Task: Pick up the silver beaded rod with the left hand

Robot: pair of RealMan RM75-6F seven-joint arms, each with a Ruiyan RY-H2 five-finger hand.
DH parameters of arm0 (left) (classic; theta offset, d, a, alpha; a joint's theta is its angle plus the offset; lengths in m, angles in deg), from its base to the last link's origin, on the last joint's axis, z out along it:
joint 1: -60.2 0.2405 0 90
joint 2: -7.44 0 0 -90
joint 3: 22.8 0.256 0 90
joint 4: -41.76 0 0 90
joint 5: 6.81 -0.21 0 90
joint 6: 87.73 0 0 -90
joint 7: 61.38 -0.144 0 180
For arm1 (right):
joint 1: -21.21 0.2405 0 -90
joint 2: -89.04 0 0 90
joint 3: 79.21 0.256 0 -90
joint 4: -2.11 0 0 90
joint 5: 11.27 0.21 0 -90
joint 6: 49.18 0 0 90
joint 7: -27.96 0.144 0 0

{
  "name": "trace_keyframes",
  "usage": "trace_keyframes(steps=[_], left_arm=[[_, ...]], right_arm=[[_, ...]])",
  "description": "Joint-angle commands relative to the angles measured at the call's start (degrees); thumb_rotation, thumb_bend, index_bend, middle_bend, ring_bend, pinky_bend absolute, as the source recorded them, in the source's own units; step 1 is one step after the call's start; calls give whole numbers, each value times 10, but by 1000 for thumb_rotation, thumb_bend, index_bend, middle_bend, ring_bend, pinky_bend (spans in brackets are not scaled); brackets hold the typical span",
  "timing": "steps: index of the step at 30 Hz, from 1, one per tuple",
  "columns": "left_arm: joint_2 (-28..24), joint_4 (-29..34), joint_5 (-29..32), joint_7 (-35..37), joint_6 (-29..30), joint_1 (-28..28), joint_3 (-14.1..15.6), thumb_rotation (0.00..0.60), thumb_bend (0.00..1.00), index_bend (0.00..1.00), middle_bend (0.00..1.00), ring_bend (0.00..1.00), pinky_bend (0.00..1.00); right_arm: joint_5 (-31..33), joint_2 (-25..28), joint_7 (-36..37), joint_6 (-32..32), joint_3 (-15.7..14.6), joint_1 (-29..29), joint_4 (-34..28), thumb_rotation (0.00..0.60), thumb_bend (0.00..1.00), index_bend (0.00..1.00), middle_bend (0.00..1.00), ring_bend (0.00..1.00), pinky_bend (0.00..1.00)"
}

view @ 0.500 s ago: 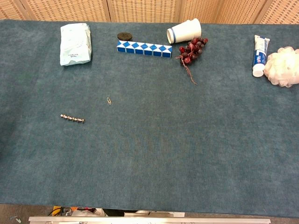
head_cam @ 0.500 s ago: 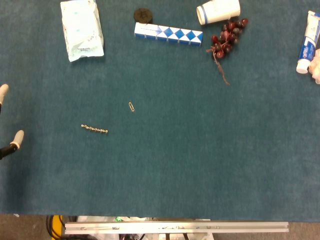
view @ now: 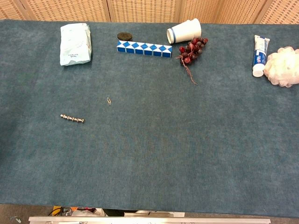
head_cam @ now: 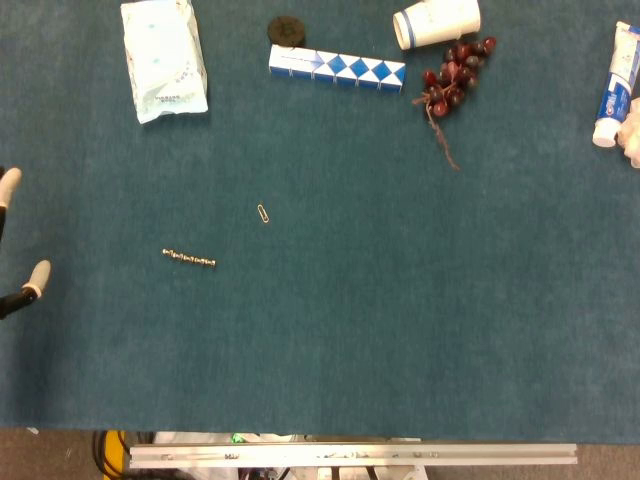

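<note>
The silver beaded rod (head_cam: 189,258) lies flat on the blue cloth at the left middle, also seen as the rod (view: 72,118) in the chest view. Only two pale fingertips (head_cam: 36,278) of my left hand (head_cam: 14,240) show at the far left edge of the head view, spread apart, holding nothing, well to the left of the rod. The chest view shows no hand. My right hand appears in neither view.
A small paper clip (head_cam: 263,213) lies just up-right of the rod. Along the far edge sit a white packet (head_cam: 164,58), a dark disc (head_cam: 286,29), a blue-white block strip (head_cam: 336,68), a tipped paper cup (head_cam: 437,22), grapes (head_cam: 455,75), toothpaste (head_cam: 616,88) and a white puff (view: 282,66).
The left hand's fingertips at the left edge have barely moved; the rod and everything else stay put.
</note>
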Motion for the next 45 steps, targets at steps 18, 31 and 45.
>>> trace_keyframes(steps=[18,31,45], left_arm=[[4,-1,25,-75,-147,-93,-4,600,224,281,511,556,783],[66,-35,61,-139,-212,-145,-9,600,224,420,781,804,965],[120,-66,126,-185,-265,-182,-6,600,224,470,821,834,980]], right_arm=[[11,21,-49,-9,28,28,-37,600,299,39,191,124,258],[15,14,-36,-18,19,28,-25,600,298,39,193,127,258],[25,6,-21,-17,12,18,-9,600,299,39,195,127,258]])
